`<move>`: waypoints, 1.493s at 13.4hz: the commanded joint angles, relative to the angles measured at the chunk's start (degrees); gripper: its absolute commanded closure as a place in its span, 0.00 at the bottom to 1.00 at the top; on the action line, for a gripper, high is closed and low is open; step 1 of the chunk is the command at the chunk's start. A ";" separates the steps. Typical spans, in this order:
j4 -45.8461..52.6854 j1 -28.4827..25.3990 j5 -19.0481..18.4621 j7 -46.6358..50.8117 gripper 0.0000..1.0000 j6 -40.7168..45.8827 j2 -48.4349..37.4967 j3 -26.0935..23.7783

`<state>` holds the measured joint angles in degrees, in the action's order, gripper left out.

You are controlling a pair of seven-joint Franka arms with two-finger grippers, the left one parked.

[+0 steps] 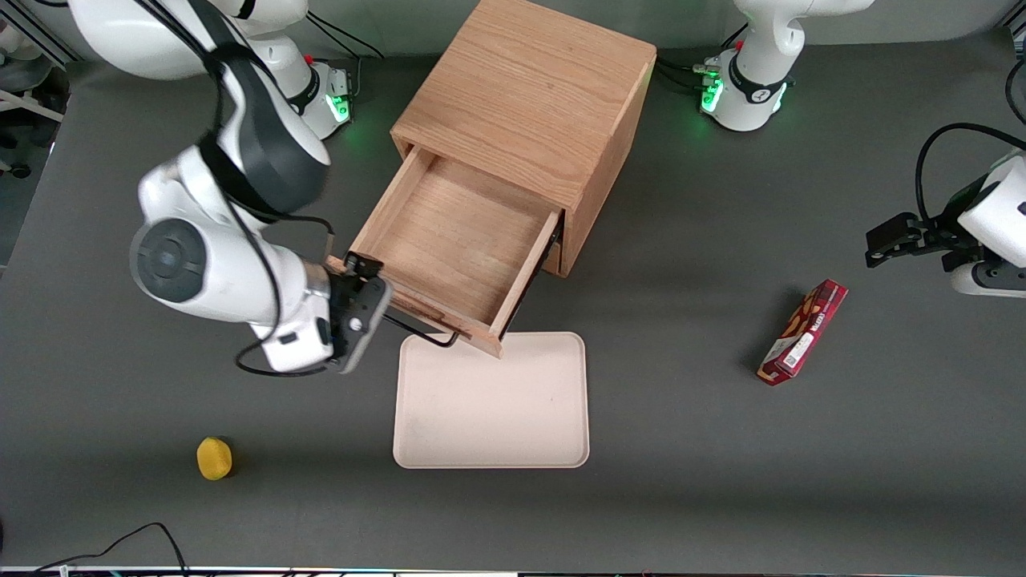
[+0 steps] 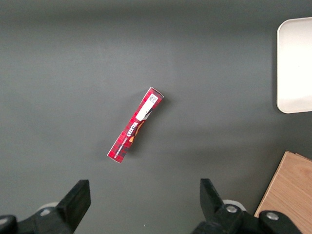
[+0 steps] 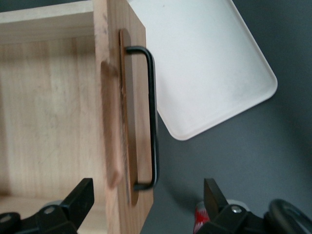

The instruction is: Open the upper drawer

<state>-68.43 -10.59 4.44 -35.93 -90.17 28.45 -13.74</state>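
Note:
The upper drawer [image 1: 457, 240] of the light-oak cube cabinet [image 1: 529, 88] stands pulled well out, its bare wooden inside showing. Its thin black bar handle [image 1: 421, 332] runs along the drawer front, on the side nearest the front camera. My gripper [image 1: 370, 314] hovers at the working-arm end of that handle, just off the drawer's corner. In the right wrist view the drawer front [image 3: 134, 73] and handle [image 3: 153, 117] lie just ahead of the gripper [image 3: 146, 207]. The black fingers [image 3: 75, 200] are spread wide and open, with nothing clamped between them.
A cream tray [image 1: 490, 401] lies on the table right in front of the open drawer, its edge under the drawer front. A red snack box [image 1: 803, 331] lies toward the parked arm's end. A small yellow object [image 1: 214, 457] sits near the table's front edge, toward the working arm's end.

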 commanded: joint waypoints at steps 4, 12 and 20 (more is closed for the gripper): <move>-15.22 7.59 0.22 0.25 0.00 -1.57 -16.12 -0.32; -19.46 17.07 -4.00 13.96 0.00 1.83 -25.89 -0.32; -35.00 17.56 -3.83 24.23 0.00 -8.26 -37.49 1.08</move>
<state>-94.12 9.62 1.46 -16.47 -93.97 -2.00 -13.55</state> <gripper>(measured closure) 0.000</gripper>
